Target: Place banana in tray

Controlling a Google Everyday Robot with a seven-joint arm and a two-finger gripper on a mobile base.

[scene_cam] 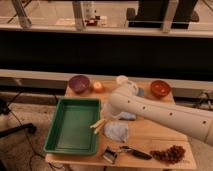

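Observation:
The green tray [56, 142] lies on the left half of the wooden table. The pale yellow banana [97, 125] hangs over the tray's right wall, tilted, at the end of my white arm. My gripper [104, 119] sits at the arm's left end, above the tray's right edge, and is shut on the banana's upper end. The arm's thick body hides most of the gripper.
A purple bowl [79, 83], an orange fruit [98, 87], a white cup [121, 80] and a red-brown bowl [160, 88] stand along the back. A blue-grey cloth [116, 132], a black-handled tool [134, 153] and a dark grape cluster [170, 154] lie at the front.

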